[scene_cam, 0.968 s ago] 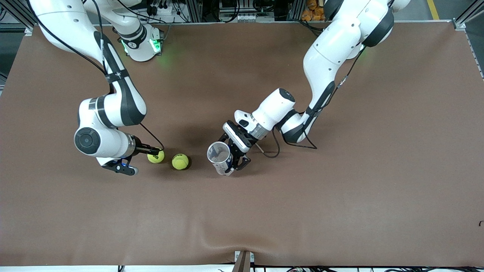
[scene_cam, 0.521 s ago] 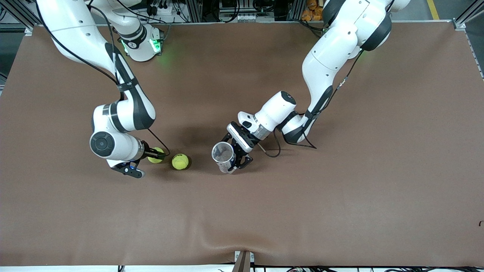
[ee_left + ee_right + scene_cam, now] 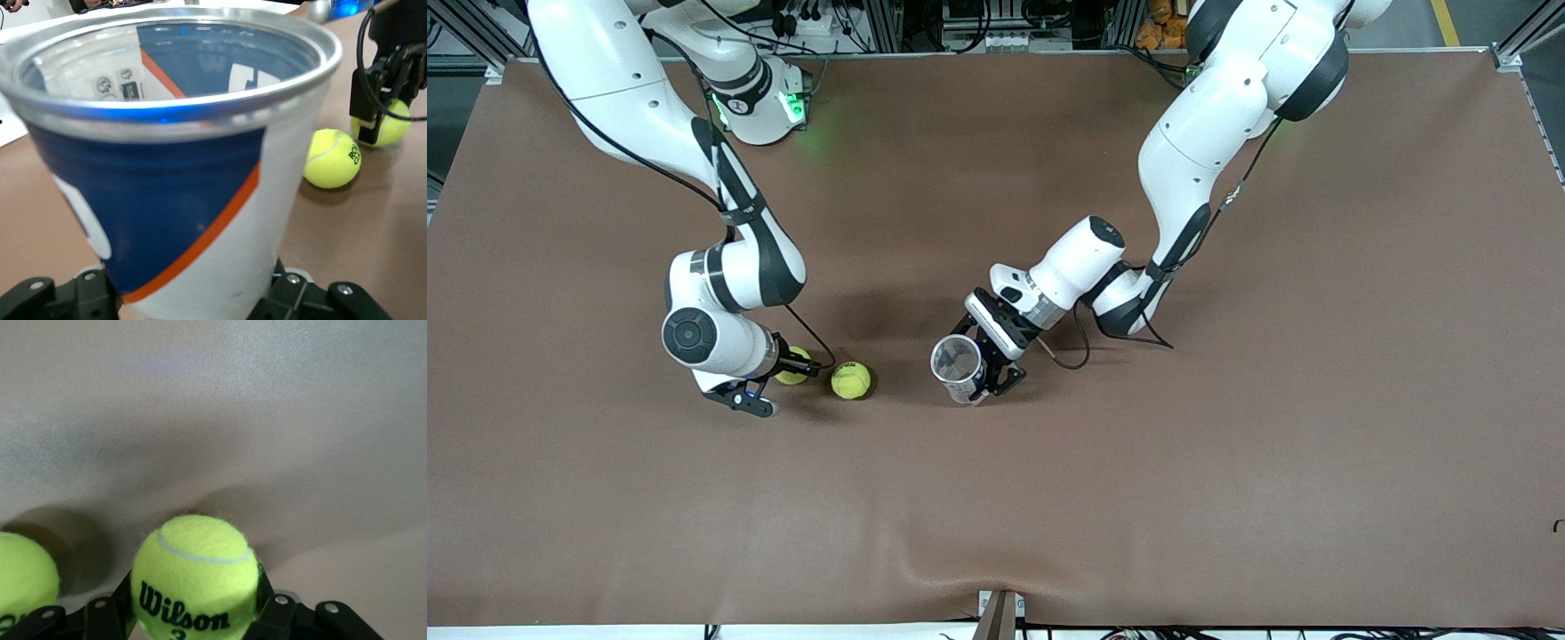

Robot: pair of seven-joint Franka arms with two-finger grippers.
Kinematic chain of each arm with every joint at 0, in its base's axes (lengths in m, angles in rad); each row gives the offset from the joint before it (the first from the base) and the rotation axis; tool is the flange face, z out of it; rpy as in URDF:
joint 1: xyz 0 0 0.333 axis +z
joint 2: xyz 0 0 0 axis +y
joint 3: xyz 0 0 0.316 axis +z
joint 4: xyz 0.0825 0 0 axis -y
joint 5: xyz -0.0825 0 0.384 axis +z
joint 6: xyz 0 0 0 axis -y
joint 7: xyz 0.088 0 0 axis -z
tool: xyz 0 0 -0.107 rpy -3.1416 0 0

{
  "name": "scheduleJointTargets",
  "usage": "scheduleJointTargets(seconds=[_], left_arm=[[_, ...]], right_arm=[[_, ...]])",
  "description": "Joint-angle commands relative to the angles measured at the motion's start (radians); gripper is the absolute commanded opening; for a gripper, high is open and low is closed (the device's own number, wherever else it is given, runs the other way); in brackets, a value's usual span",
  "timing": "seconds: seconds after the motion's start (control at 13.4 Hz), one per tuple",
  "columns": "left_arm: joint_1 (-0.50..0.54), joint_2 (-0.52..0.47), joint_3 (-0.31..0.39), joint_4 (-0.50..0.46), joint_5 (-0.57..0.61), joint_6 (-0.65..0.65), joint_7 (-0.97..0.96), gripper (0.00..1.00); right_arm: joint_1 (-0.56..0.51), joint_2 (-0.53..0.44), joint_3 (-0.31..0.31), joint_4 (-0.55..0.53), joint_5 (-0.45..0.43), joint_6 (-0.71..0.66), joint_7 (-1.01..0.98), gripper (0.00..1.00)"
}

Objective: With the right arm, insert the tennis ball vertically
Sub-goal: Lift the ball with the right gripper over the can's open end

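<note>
Two yellow tennis balls lie near the table's middle. My right gripper [image 3: 793, 366] is shut on one tennis ball [image 3: 790, 377], a Wilson ball [image 3: 195, 577] gripped on both sides by the fingers [image 3: 110, 610]. The second ball [image 3: 851, 380] lies free beside it, toward the left arm's end. Farther that way, my left gripper [image 3: 973, 377] is shut on a clear can [image 3: 958, 364] with a blue, white and orange label [image 3: 187, 167]. The can's open mouth faces up, and it looks empty. The left wrist view also shows the free ball [image 3: 332, 158] and the gripped ball [image 3: 393, 123].
The brown table mat [image 3: 1227, 444] spreads wide around both arms. A black cable [image 3: 1072, 351] loops on the mat by the left arm's wrist. The right arm's base [image 3: 760, 107] stands at the table's back edge.
The right arm slid toward the balls and its fingers closed on the nearer ball. The left arm shifted the can slightly toward its own end and stood it more upright.
</note>
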State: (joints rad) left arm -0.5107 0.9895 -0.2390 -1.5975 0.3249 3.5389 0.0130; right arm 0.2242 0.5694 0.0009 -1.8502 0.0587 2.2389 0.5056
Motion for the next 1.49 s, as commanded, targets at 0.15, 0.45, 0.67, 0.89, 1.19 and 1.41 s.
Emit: scheduleJointTargets(seconds=[0.15,0.45,0.67,0.89,1.19,1.41], left_arm=[[0.005,0.009,0.000,-0.004,-0.009,0.017,-0.010,0.77],[0.005,0.011,0.000,-0.004,-0.009,0.017,-0.008,0.78],[0.005,0.011,0.000,-0.004,-0.009,0.017,-0.008,0.78],[0.005,0.011,0.000,-0.002,-0.009,0.017,-0.010,0.78],[0.005,0.011,0.000,-0.002,-0.009,0.017,-0.010,0.78],[0.005,0.011,0.000,-0.002,-0.009,0.017,-0.008,0.78]], right_arm=[[0.015,-0.045,-0.001,0.243,0.003,-0.359,0.126,0.01],[0.027,-0.055,0.048,0.431,0.116,-0.542,0.321,0.01],[0.065,-0.063,0.080,0.509,0.204,-0.538,0.572,0.01],[0.165,-0.052,0.082,0.539,0.204,-0.448,0.740,0.01],[0.257,-0.020,0.082,0.540,0.205,-0.293,0.896,0.02],[0.279,0.006,0.082,0.542,0.205,-0.230,0.927,0.03]])
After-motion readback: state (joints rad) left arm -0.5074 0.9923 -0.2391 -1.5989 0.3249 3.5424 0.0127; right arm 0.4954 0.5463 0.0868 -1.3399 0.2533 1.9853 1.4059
